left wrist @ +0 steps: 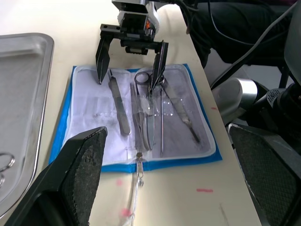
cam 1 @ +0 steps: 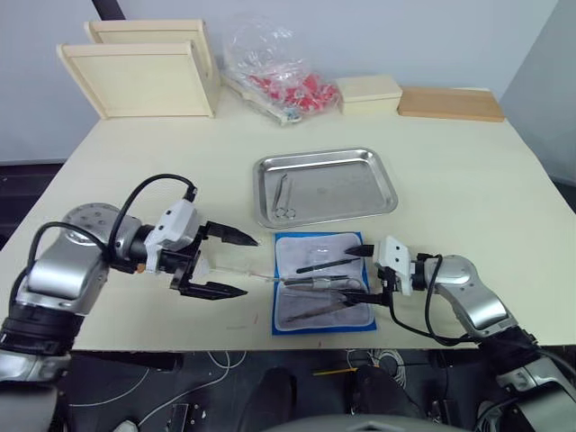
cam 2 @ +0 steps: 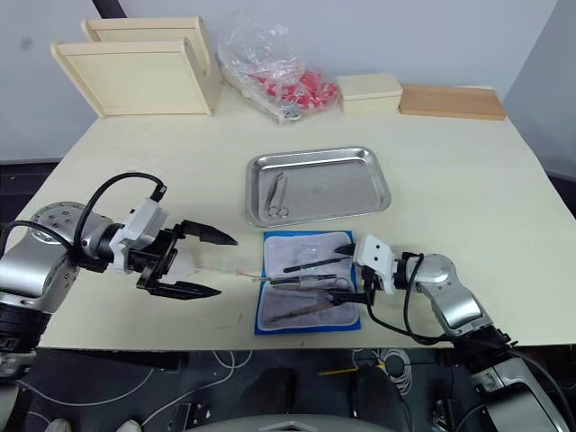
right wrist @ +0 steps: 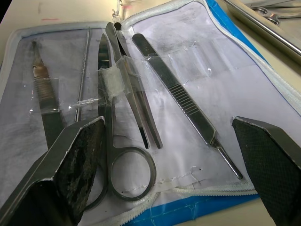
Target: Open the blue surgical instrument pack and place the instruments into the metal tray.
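Pack [cam 1: 324, 283] lay open and flat at the near table [cam 1: 468, 189] edge, pale lining up, directly in front of the tray [cam 1: 326, 186] and just clear of its near rim.

Right gripper [cam 1: 364, 273] sat at the pack's right edge, jaws spread wide, one finger near the far corner and the other over the near side, straddling the handle ends of the instruments [right wrist: 127, 94]. Nothing held. The right wrist view looked straight along the tools: their long axes ran across the pack, left to right as the robot sees it, ring handle of the scissors [right wrist: 113, 141] nearest this gripper and tips pointing away toward the left arm.

Left gripper [cam 1: 225, 265] hovered over bare table, well to the left of the pack, jaws wide, empty. Right arm was clearly the nearer one.

Count in pack: about five — one flat-handled tool [right wrist: 188, 113], one tweezers [right wrist: 136, 103], one pair of scissors, one thin probe [right wrist: 83, 66], one more flat tool [right wrist: 44, 94] at the far side. Several were under clear pocket strips, so I judged they would need to slide out lengthwise, toward the right gripper.

Count in tray: one ring-handled instrument [cam 1: 283, 198], possibly two lying together; cannot separate them.

Judgement: transfer barely begun; most tools remained pocketed.
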`<state>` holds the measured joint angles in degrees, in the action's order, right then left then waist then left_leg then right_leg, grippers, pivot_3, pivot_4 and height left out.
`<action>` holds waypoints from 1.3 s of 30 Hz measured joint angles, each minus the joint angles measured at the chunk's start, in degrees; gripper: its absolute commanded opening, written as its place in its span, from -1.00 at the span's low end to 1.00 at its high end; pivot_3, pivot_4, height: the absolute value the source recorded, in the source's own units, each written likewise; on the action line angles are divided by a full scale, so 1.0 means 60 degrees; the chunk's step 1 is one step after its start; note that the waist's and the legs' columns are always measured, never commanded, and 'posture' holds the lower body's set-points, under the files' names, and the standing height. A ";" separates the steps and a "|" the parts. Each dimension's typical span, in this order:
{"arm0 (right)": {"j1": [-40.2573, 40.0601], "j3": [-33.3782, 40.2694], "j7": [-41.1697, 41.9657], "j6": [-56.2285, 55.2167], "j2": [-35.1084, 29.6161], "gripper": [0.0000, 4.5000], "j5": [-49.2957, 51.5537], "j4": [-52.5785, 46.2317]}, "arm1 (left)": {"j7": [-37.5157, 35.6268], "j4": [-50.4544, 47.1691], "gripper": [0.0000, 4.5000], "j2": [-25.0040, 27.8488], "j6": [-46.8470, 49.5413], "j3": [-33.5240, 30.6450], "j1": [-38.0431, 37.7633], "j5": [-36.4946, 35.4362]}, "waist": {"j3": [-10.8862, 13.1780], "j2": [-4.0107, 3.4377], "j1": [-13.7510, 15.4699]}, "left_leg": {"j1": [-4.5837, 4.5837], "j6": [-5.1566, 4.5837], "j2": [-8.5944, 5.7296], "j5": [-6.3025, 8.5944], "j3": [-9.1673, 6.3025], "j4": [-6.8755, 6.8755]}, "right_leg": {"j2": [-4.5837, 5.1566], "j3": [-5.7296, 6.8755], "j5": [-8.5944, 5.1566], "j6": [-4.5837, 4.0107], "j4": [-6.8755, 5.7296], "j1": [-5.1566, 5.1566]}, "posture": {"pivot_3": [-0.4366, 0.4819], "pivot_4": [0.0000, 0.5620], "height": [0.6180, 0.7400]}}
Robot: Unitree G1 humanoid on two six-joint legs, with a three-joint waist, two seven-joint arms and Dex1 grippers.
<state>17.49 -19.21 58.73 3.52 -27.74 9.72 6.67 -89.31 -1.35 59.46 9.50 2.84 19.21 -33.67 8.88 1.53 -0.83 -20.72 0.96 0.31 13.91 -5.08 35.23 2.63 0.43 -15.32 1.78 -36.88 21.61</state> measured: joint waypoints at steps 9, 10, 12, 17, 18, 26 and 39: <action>0.0005 0.0000 -0.0001 -0.0001 0.0001 1.00 0.0000 0.0005 | 0.0157 0.0066 0.95 -0.0514 -0.0206 0.0026 -0.0044 0.0466 | -0.0002 0.0003 0.0004 | 0.0000 0.0000 -0.0001 0.0000 0.0016 0.0001 | -0.0022 -0.0001 0.0000 0.0000 0.0001 -0.0001 | -0.05 -0.47 1.00; 0.0007 0.0000 -0.0002 -0.0001 0.0001 1.00 0.0000 0.0006 | 0.0261 0.0073 0.95 -0.0672 -0.0207 0.0048 -0.0043 0.0585 | -0.0002 0.0004 0.0004 | 0.0000 0.0000 -0.0001 0.0000 0.0017 0.0001 | -0.0023 -0.0001 0.0001 0.0001 0.0001 -0.0001 | -0.05 -0.47 1.00; 0.0007 0.0000 -0.0002 -0.0001 0.0005 1.00 0.0000 0.0009 | 0.0515 0.0079 0.95 -0.1010 -0.0207 0.0156 -0.0038 0.0856 | -0.0004 0.0006 0.0003 | -0.0001 0.0000 -0.0001 0.0000 0.0021 0.0001 | -0.0025 -0.0001 0.0001 0.0001 0.0001 -0.0003 | -0.05 -0.47 1.00; 0.0029 0.0001 -0.0008 -0.0001 0.0036 1.00 0.0000 0.0060 | 0.1336 0.0478 0.37 -0.2094 -0.0457 0.0457 0.0124 0.1662 | -0.0006 0.0008 0.0006 | 0.0002 -0.0001 0.0000 -0.0001 0.0025 0.0003 | -0.0035 -0.0005 0.0010 -0.0009 0.0000 -0.0006 | -0.05 -0.47 1.00; 0.0038 0.0001 -0.0009 -0.0001 0.0040 1.00 0.0000 0.0074 | 0.1566 0.0708 0.14 -0.2331 -0.0654 0.0545 0.0206 0.1960 | -0.0008 0.0009 0.0010 | 0.0003 -0.0001 0.0000 -0.0001 0.0028 0.0003 | -0.0041 -0.0004 0.0013 -0.0014 0.0001 -0.0006 | -0.05 -0.47 1.00; 0.0103 -0.0001 -0.0017 -0.0001 0.0166 1.00 -0.0001 0.0195 | 0.2032 0.2014 -0.22 -0.3641 -0.1821 0.1316 0.0700 0.3171 | -0.0013 0.0017 -0.0004 | 0.0005 -0.0001 0.0008 -0.0002 0.0048 0.0009 | -0.0080 -0.0011 0.0032 -0.0040 0.0000 -0.0007 | -0.05 -0.47 1.00; 0.0139 -0.0013 -0.0030 -0.0004 0.0172 1.00 -0.0001 0.0229 | 0.1813 0.4410 -0.22 -0.4430 -0.3110 0.1867 0.1857 0.4267 | -0.0048 0.0039 -0.0008 | 0.0007 -0.0001 0.0014 -0.0003 0.0054 0.0020 | -0.0101 -0.0018 0.0061 -0.0021 -0.0002 -0.0009 | -0.05 -0.47 1.00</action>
<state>18.33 -19.29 58.55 3.50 -26.70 9.72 8.04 -78.43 25.12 32.88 -9.16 14.04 30.35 -8.07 8.59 1.77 -0.88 -20.68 0.95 0.39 13.90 -4.75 35.35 2.03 0.32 -14.95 1.65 -36.90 21.56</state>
